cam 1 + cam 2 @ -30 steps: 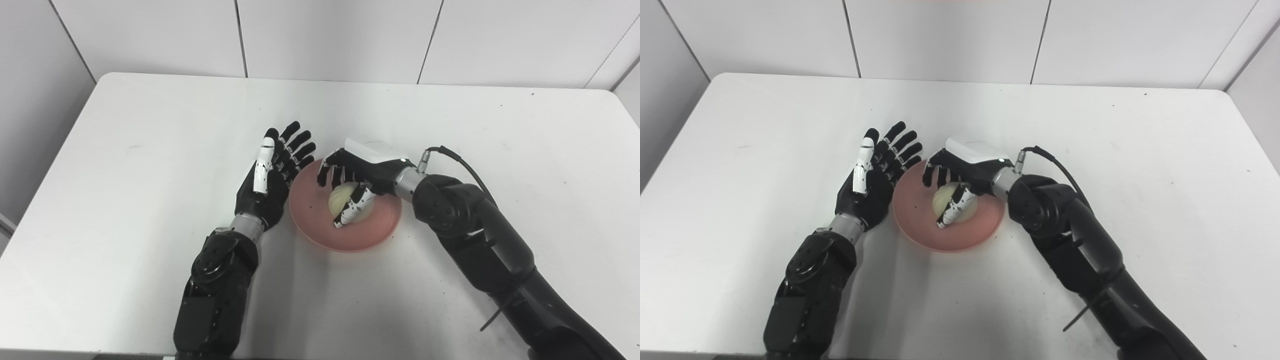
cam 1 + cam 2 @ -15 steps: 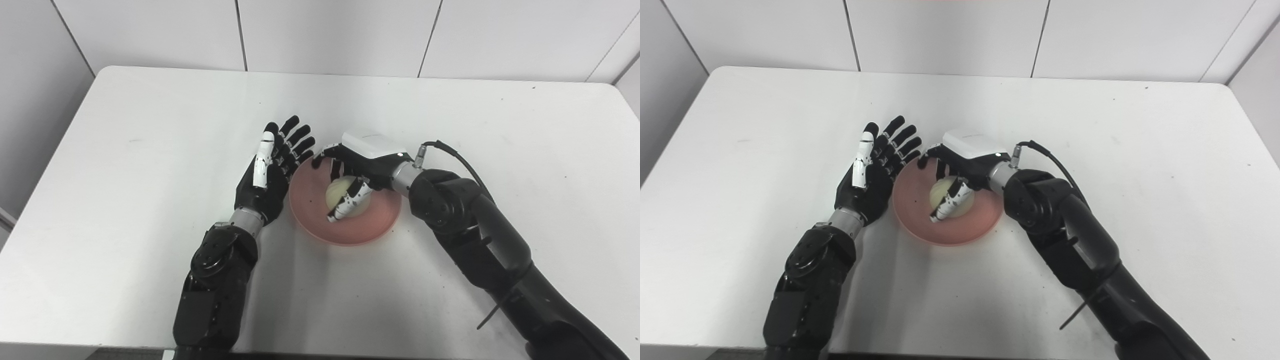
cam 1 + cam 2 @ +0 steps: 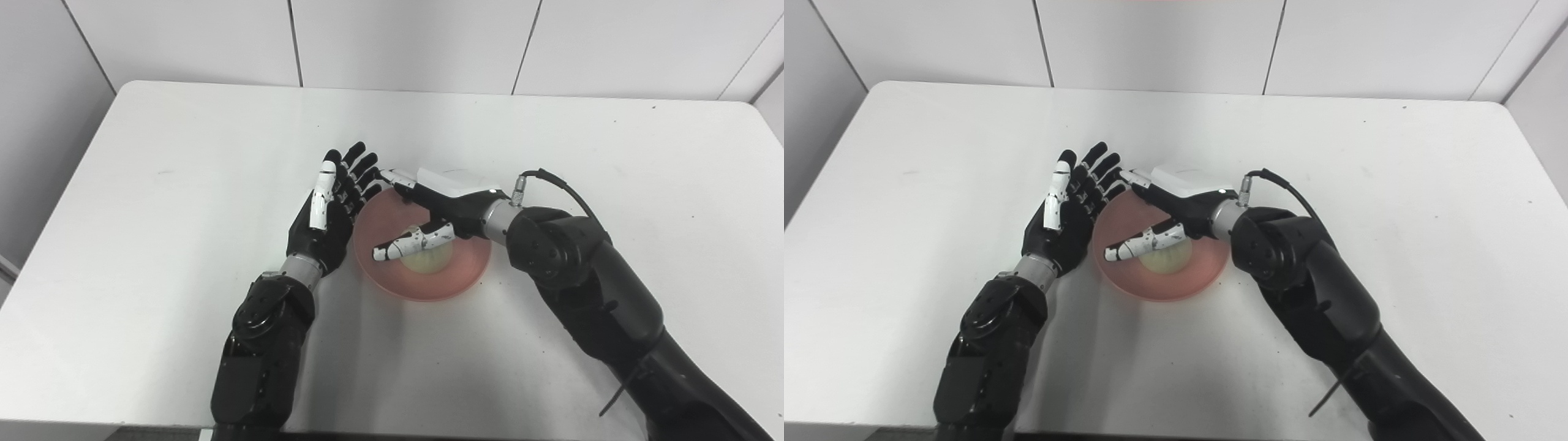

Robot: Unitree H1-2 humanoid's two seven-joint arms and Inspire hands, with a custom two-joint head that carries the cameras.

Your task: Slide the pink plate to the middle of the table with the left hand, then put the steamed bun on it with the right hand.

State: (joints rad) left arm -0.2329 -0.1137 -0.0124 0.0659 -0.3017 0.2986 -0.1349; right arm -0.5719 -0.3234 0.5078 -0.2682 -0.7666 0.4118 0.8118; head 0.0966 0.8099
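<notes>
**A:** So, where does your steamed bun sit right now?

**B:** It lies in the well of the pink plate, a little toward the right side of it, and the plate rests near the middle of the desk. Judging from that, both halves of your task look close to done.

**A:** And your right hand?

**B:** Its fingers are spread wide above the plate and grip nothing; the thumb reaches across just over the bun. I cannot quite tell whether the thumb touches the top of the bun or hangs slightly clear of it, since the two overlap from both head cameras. A spread like that fits a release: the bun carries its own weight on the plate.

**A:** Why is your left hand parked there?

**B:** It stands on edge, palm facing the plate, fingers straight and apart, holding nothing, right against the plate's left rim. That is the pose for pushing a plate sideways, and placed so it would also act as a stop against the plate skidding left.

**A:** Anything to mind?

**B:** Lift your right hand straight up, so a trailing finger does not roll the bun.
</notes>
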